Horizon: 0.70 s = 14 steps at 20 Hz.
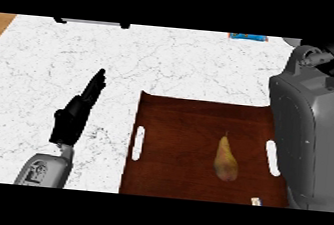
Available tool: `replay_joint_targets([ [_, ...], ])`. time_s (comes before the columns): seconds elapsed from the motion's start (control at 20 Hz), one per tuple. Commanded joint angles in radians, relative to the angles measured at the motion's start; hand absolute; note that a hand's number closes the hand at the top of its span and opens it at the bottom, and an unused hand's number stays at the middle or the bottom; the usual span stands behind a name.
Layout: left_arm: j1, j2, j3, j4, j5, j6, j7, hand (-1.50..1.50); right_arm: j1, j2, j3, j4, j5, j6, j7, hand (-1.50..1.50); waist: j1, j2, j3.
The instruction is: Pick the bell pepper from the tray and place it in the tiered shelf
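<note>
A dark brown tray [175, 135] with white handle slots lies on the marble counter. On its right half rests the bell pepper [226, 160], an elongated yellow-orange shape with its stem pointing away from me. My left hand [77, 111] is open left of the tray, fingers straight and pointing to the far side, touching nothing. My right forearm rises along the tray's right edge. My right hand [332, 54] shows as a dark shape at the far right, well beyond the pepper. At the counter's far edge, a grey base with black feet [92, 22] may be the tiered shelf.
A blue object [248, 37] sits at the counter's far edge, right of centre. A small white tag [256, 201] lies at the tray's near right corner. Wooden floor shows at the far left. White marble stretches between the tray and the far edge.
</note>
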Motion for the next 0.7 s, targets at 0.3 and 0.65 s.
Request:
replay_joint_targets([
  [0.3, -0.037, 0.011, 0.029, 0.015, 0.015, -0.022, 0.009, 0.00, -0.146, -0.123, -0.178, 0.042, 0.038, 0.131, 0.025, 1.50, 0.002, 0.004, 0.000],
  [0.65, -0.017, 0.017, 0.040, -0.033, 0.033, -0.042, 0.061, 0.00, -0.132, -0.212, -0.217, 0.070, 0.038, 0.125, -0.058, 1.50, 0.005, 0.003, 0.001],
])
